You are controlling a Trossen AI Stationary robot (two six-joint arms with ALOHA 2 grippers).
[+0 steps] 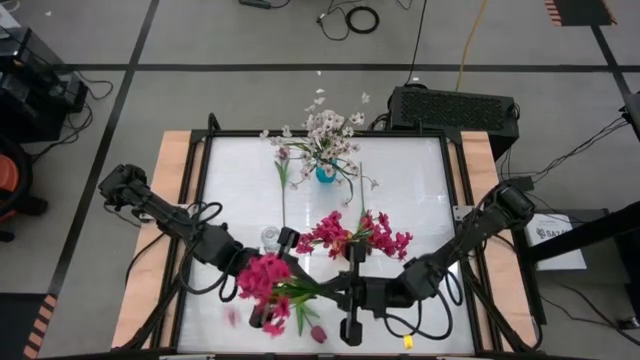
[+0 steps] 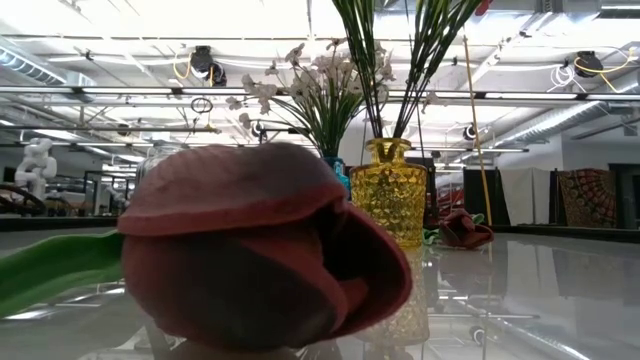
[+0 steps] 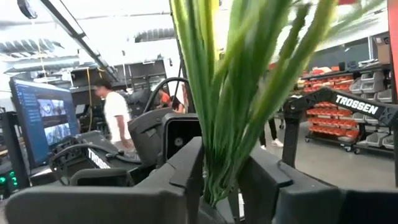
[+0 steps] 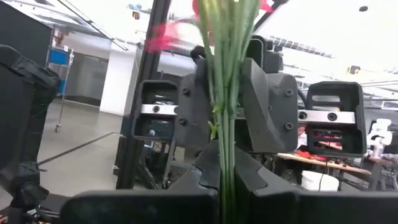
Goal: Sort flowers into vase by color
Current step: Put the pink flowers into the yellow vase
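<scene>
Between both tools: magenta bunch point(image 1: 265, 280), left tool point(image 1: 300, 290) and right tool point(image 1: 345, 290) both clamped on stems. White spray point(image 1: 325, 130) vased (maroon tulip point(image 1: 318, 334) loose on desk point(image 1: 420, 200)).

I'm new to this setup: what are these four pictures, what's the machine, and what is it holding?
Two dark robot arms work at a white table. One camera looks down from above, one sits at tabletop height, one rides on each wrist. The left gripper and right gripper both pinch the green stems of one bunch of magenta flowers. On the table: a blue vase of white blossoms, a yellow glass vase with more magenta blooms, a clear glass vase, a maroon tulip lying loose.
</scene>
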